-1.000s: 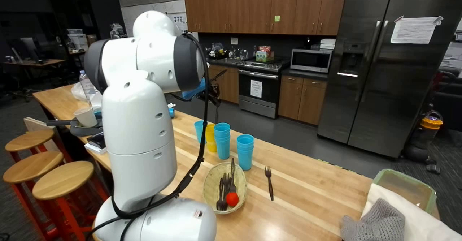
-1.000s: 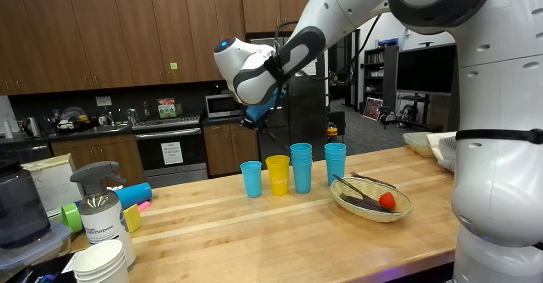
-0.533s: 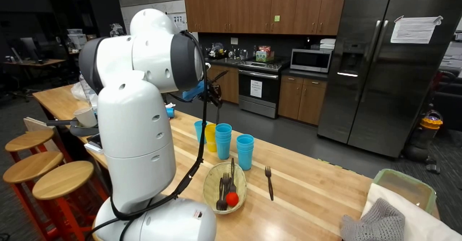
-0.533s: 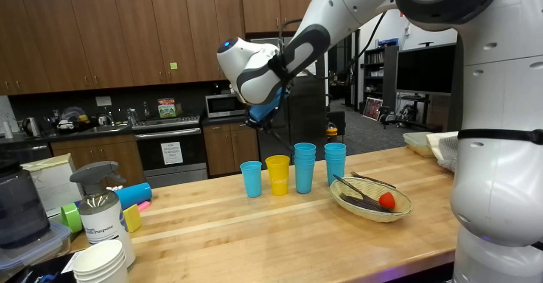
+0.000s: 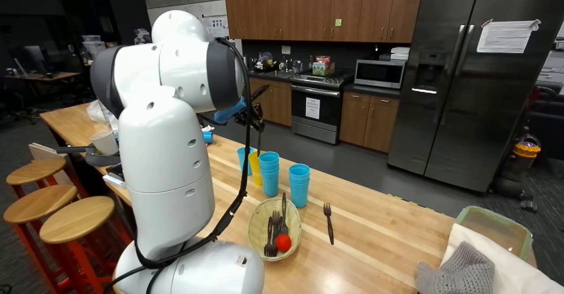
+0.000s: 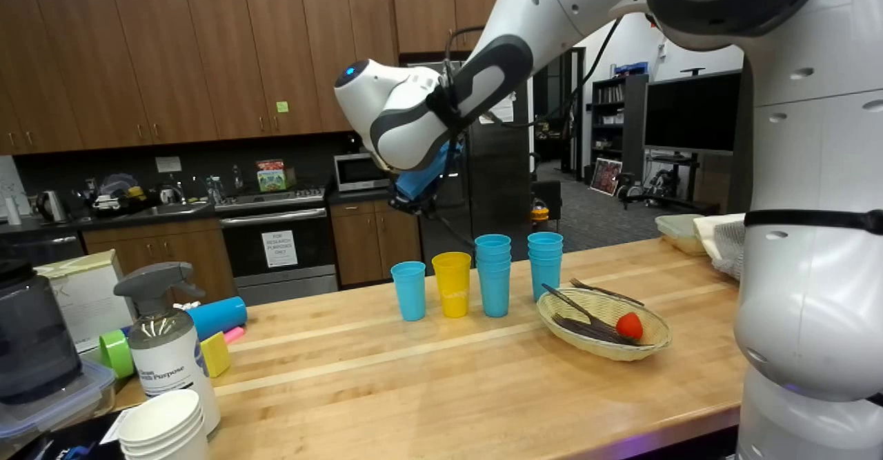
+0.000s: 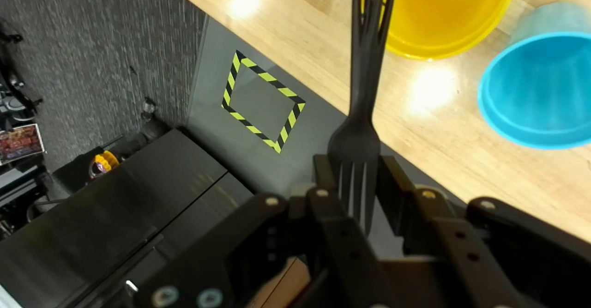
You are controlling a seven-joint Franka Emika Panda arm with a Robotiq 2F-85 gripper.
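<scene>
A fork (image 7: 361,107) held in the fingers (image 7: 395,183)
They pinch it narrowly at the tines, its handle angled down close to the yellow cup (image 6: 452,286) and a blue stack (image 6: 494,284) on the bench (image 6: 414,384); whether it touches either I cannot tell; a basket (image 6: 607,352) stands nearby

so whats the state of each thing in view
Pincer: shut on held fork
Held fork: gripped at the tines
Yellow cup: upright
Single blue cup: upright
Blue cup stacks: nested, upright
Wicker basket: upright, partly filled
Loose fork: lying flat
Spray bottle: upright
Fridge: shut
Oven: shut
Microwave: shut
Cabinets: shut
</scene>
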